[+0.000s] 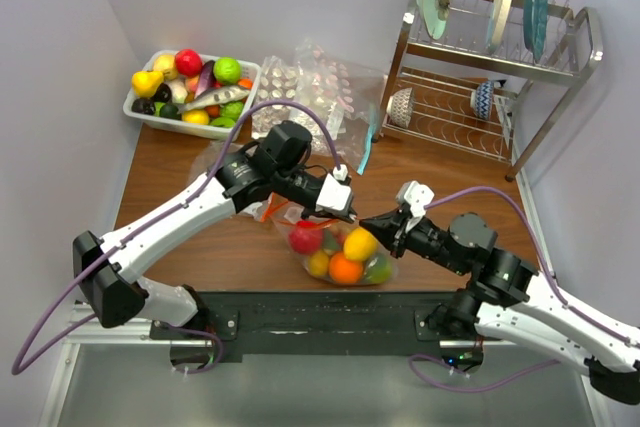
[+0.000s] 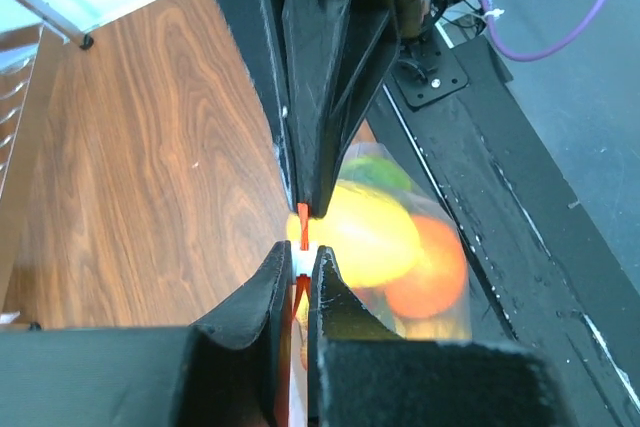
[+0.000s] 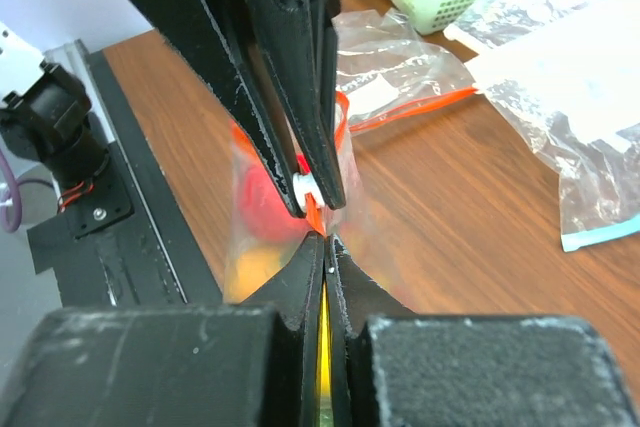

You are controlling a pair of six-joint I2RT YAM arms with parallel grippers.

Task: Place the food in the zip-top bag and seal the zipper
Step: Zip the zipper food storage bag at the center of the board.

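So, the food (image 1: pixel 343 265) is already inside the zip-top bag (image 1: pixel 340 252), which sits at the middle of the counter's (image 1: pixel 240 252) near edge. Looks like we're on the sealing step: the left jaws are pinched shut on the zipper (image 3: pixel 316 211), and the right jaws are clamped on that same orange-red strip just beside them, tips nearly meeting. I reckon the next move needs one side to hold while the other slides outward along the strip, pressing it closed
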